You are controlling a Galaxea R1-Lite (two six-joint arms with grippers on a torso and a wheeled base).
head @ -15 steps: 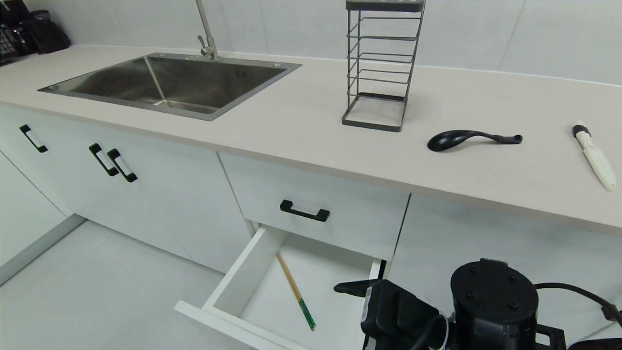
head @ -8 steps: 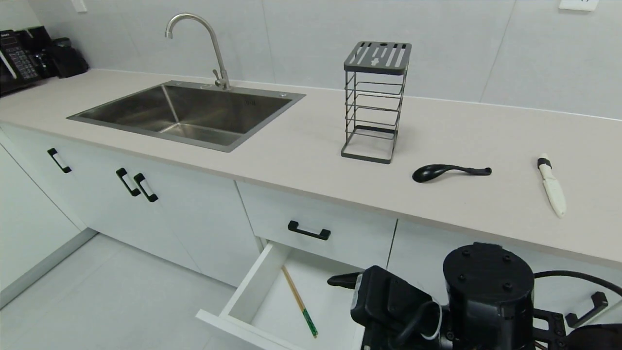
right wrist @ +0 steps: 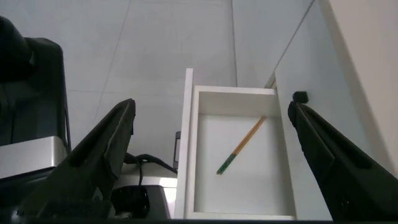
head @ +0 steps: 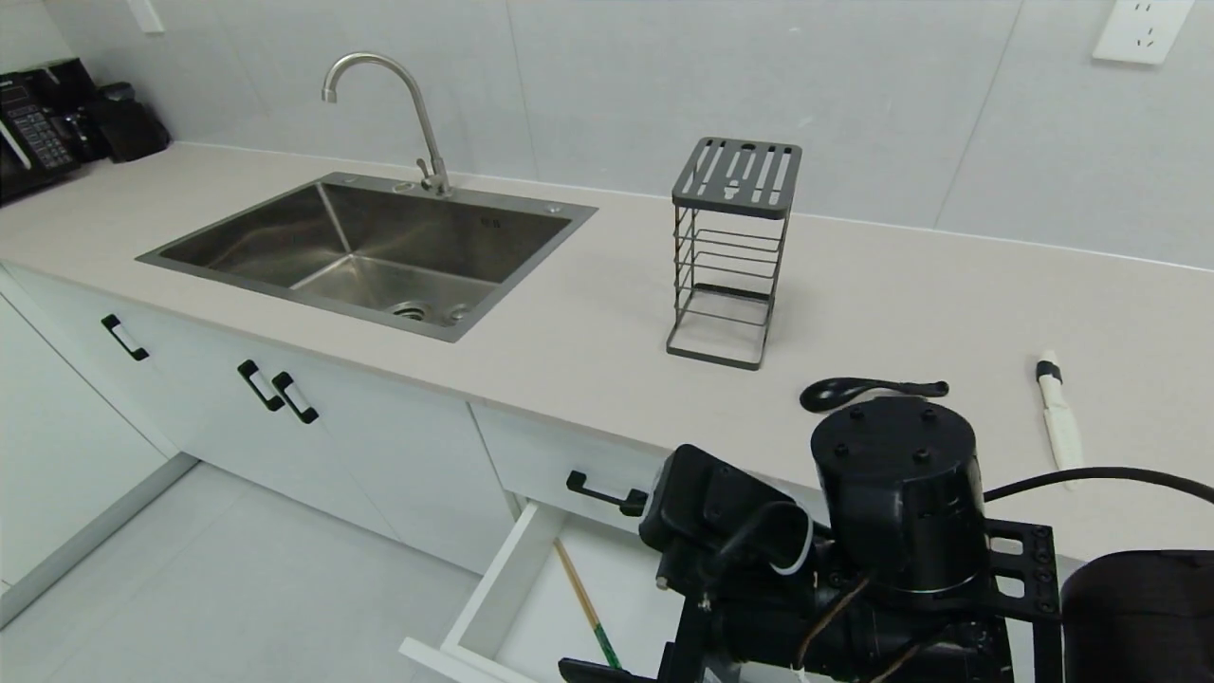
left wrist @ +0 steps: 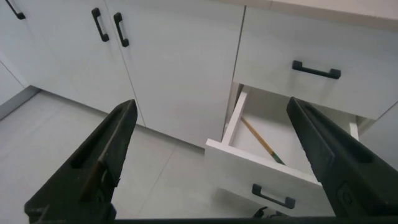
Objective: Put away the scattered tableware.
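A black curved plastic spoon (head: 868,389) lies on the pale beige countertop (head: 588,332) at about four o'clock from the dark wire rack (head: 730,251). A white knife with a black band (head: 1057,417) lies at its three o'clock, well apart. A green-tipped wooden chopstick (right wrist: 241,145), perhaps a pair lying together, rests in the open white drawer (head: 493,598) at six o'clock, while the left gripper (left wrist: 211,102) and right gripper (right wrist: 211,104) both have their fingers spread wide and hold nothing.

Grey tiled wall (head: 854,95), beige countertop (head: 588,313), steel sink (head: 427,232), white cabinets (head: 379,446), pale floor (head: 190,588).
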